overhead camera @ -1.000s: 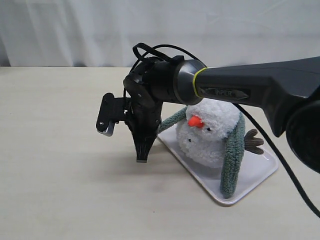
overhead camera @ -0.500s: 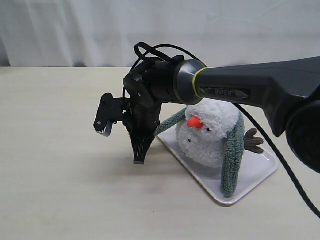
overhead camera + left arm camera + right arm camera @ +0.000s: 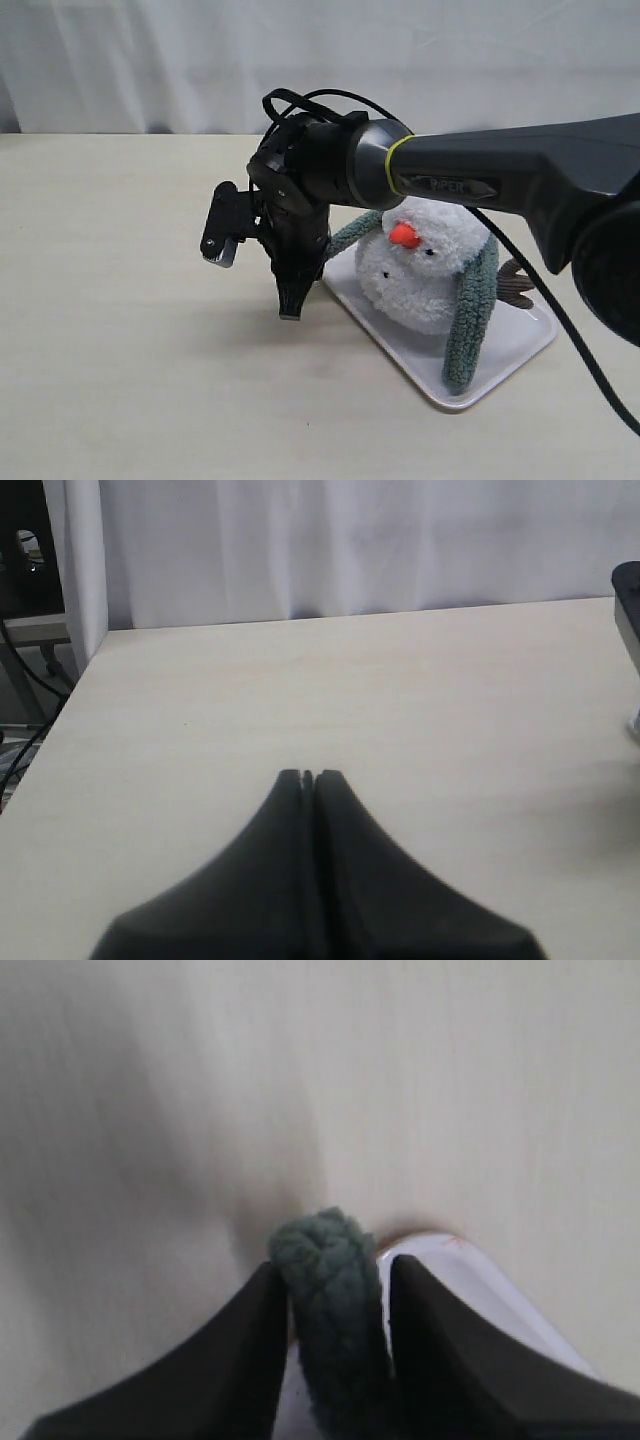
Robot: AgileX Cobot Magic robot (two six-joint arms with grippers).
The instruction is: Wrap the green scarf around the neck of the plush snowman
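The fuzzy dusty-green scarf (image 3: 470, 310) loops behind the fluffy white, orange-nosed plush snowman (image 3: 425, 275), which sits in a glossy white rectangular tray (image 3: 400, 352) at centre right on the pale desk (image 3: 120, 350). The right gripper (image 3: 290, 306) is narrowly parted around one rounded scarf end. The left gripper (image 3: 308, 776) is closed on nothing.

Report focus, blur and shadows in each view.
Exterior view: sharp, evenly lit, soft shadow on the table beneath the right gripper. Left wrist view: table crisp, left gripper out of focus. Right wrist view: hazy throughout, green scarf soft, table smeared.
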